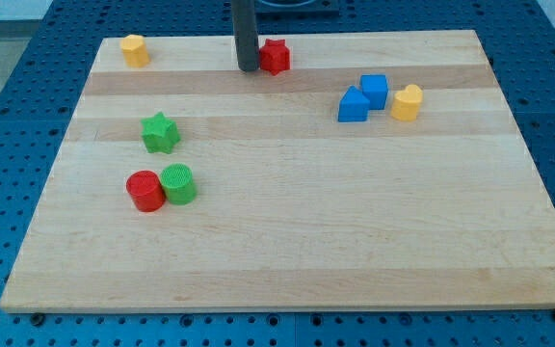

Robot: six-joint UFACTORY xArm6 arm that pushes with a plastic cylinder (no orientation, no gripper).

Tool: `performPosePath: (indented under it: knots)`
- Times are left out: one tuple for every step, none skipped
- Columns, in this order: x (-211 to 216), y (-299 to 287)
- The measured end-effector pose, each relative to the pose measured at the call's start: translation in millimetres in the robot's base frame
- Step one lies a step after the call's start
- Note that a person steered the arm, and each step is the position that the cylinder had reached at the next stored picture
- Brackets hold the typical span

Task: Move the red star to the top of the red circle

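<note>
Tip at far edge of board, touching left side of red star, holding nothing. Red circle well apart at near left, touching green circle, green star just beyond

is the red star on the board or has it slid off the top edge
On the board. The red star sits just inside the wooden board near its top edge, with my tip right at its left side.
</note>
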State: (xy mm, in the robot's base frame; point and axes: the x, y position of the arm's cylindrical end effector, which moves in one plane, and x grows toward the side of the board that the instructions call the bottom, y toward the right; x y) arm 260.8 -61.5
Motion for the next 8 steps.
performPosePath:
  knots:
    - [0,0]
    - [-2,15]
    - [-11,34]
    - [-12,34]
    - [-12,34]
    - [18,28]
    - [83,28]
    - [97,28]
